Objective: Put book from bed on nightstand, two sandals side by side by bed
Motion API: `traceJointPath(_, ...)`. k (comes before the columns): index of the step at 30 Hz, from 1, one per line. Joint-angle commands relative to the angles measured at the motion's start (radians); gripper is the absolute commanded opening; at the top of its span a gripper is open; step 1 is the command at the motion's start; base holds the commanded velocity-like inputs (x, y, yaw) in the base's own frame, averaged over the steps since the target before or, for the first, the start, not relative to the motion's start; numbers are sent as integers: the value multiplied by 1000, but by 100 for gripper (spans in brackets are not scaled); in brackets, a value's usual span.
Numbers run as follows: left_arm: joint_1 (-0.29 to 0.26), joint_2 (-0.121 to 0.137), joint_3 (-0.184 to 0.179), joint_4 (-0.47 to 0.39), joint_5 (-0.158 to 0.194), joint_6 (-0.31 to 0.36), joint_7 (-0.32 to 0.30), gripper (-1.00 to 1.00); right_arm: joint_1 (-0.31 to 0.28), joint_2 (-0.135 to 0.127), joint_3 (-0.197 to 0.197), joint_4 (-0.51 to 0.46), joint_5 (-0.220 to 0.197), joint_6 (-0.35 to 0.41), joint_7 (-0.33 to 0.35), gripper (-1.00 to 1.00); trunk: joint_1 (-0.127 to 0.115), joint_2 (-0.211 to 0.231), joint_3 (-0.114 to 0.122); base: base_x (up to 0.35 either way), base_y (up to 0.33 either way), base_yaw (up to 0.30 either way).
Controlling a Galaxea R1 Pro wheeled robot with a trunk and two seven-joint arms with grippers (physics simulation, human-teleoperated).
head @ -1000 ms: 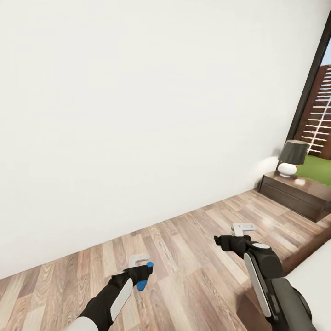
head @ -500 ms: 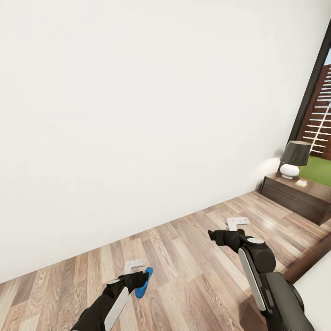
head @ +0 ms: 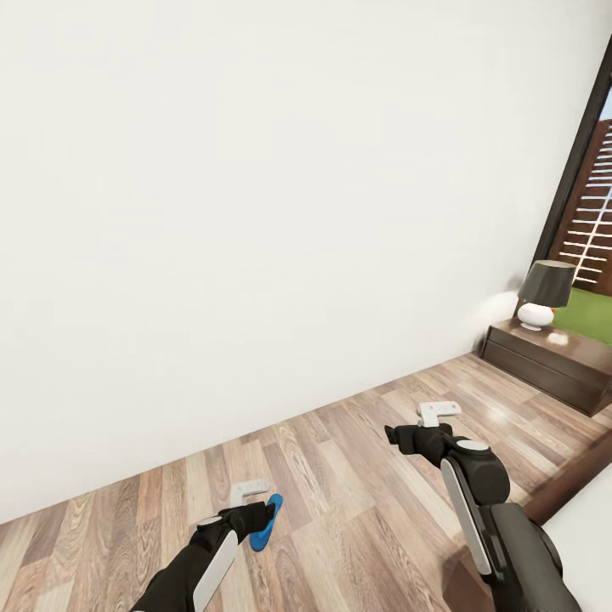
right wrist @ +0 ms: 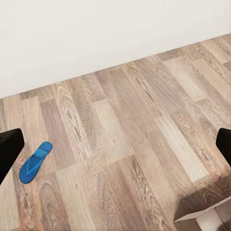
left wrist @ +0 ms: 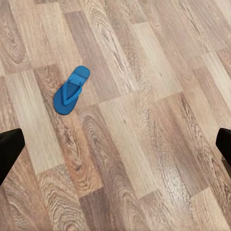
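Observation:
One blue sandal (head: 265, 523) lies flat on the wood floor, just beyond my left gripper (head: 252, 497). The left wrist view has the sandal (left wrist: 71, 90) ahead of the left gripper (left wrist: 115, 147), whose dark fingertips (left wrist: 9, 147) stand wide apart with nothing between them. My right gripper (head: 432, 422) hovers over the floor farther right, open and empty (right wrist: 115, 144), with the sandal (right wrist: 35, 161) in its view at the lower left. The nightstand (head: 544, 361) with its lamp (head: 542, 293) stands at the far right. A corner of the bed (head: 588, 531) shows at the lower right. The book is out of view.
A plain white wall (head: 255, 212) runs along the far side of the floor. The dark-framed window (head: 586, 170) rises behind the nightstand. Bare wood floor (head: 340, 476) lies between the two grippers and toward the nightstand.
Since a second ago the camera has shifted and the left arm sits lower in the picture. Nothing has moved in the last half second.

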Motion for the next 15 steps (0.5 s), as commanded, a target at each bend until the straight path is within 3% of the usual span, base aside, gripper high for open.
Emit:
traceJointPath(1, 0, 1, -4, -2, 11, 4, 9, 100, -1, -1, 1, -1, 0, 5, 1, 100, 0, -1, -1, 0, 0, 0)
traceJointPath(10, 0, 1, -4, -2, 11, 4, 9, 100, -1, -1, 1, -1, 0, 5, 1, 100, 0, -1, -1, 0, 0, 0)
traceJointPath(15, 17, 10, 2, 2, 14, 5, -11, 100, -18, 28, -2, -1, 0, 8, -14, 100, 0, -1, 0, 173, 155, -173)
